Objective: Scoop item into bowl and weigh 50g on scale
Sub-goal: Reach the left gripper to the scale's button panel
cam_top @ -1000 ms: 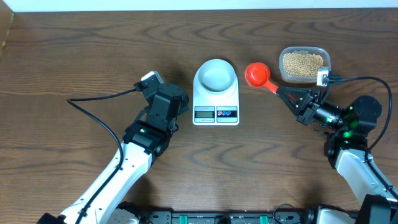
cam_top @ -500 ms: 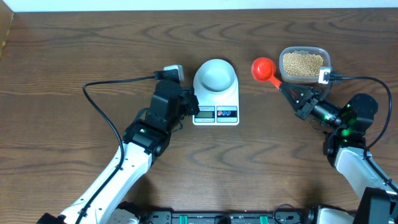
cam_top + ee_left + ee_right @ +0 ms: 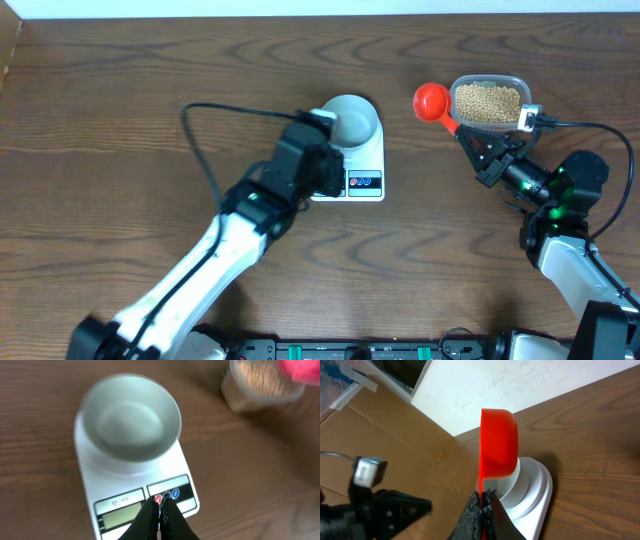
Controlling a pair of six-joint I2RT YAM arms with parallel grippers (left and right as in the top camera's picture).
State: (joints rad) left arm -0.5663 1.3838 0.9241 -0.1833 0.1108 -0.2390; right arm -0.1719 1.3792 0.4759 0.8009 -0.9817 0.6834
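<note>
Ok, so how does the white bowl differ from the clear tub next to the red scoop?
The bowl is round and opaque white; the tub is clear and rounded-rectangular. The bowl is empty; the tub holds the beans. The bowl stands on the scale; the tub stands on the table. Both are open-topped.

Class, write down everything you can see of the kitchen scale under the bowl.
The scale is a flat white rectangular slab, plastic by its look, lying level on the wooden table. The empty white bowl sits on its platform. Its front edge carries a grey display with unreadable digits and a dark panel with a red and two blue buttons. The shut left tool points at the red button; contact cannot be confirmed.
</note>
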